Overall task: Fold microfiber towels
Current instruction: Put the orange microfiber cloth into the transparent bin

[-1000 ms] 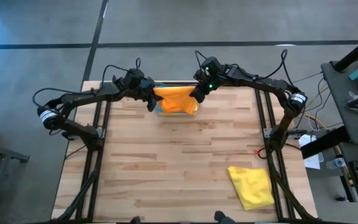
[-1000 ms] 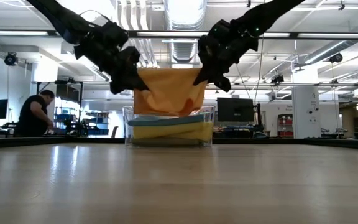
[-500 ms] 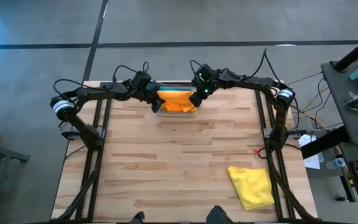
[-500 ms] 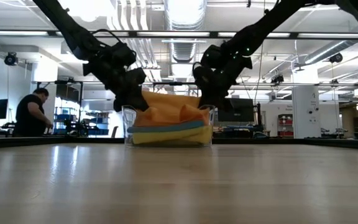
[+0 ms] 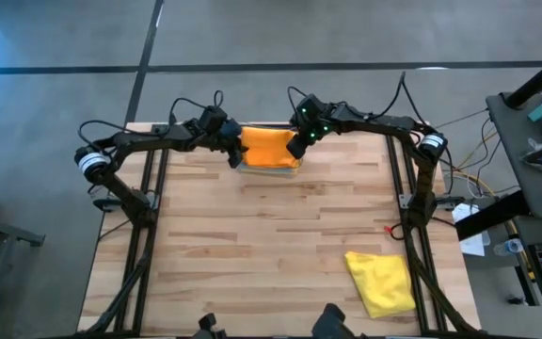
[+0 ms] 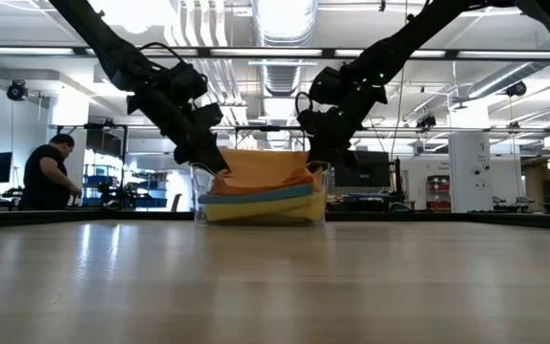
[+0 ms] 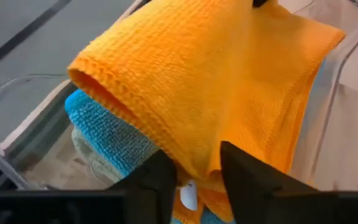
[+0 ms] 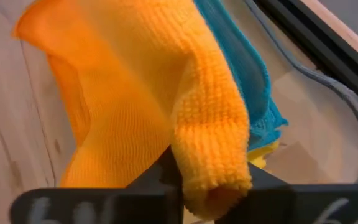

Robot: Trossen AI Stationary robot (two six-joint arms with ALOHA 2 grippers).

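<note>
A folded orange towel (image 5: 268, 148) lies on top of the stack in the clear plastic bin (image 6: 197, 196) at the table's far edge, over a light blue towel (image 7: 101, 127) and a yellow one (image 6: 265, 208). My left gripper (image 5: 232, 155) is opening at the orange towel's left end. My right gripper (image 5: 295, 149) is shut on its right end. Another yellow towel (image 5: 381, 281) lies flat on the table near the right front. My left gripper's two fingers are opening around the orange towel's folded left end (image 7: 191, 167), several layers. The fingers slant down from the left. The towel rests on the stack in the bin. My right gripper pinches the orange towel's folded right end (image 8: 211, 171) between its two fingers, several layers thick. The fingers slant down from the right. The towel's middle lies on the blue towel (image 8: 247, 87) in the bin.
The bin's clear walls (image 7: 11, 106) stand close around both grippers. The wooden table (image 5: 271, 245) stretches open between the bin and the near edge. A person (image 6: 51, 172) stands in the room behind the table, at the left.
Both grippers have gone down and toward the table's far edge with the orange towel. It hung spread between them above the bin and now lies folded on the stack inside. The left gripper has begun to open at its left end.
</note>
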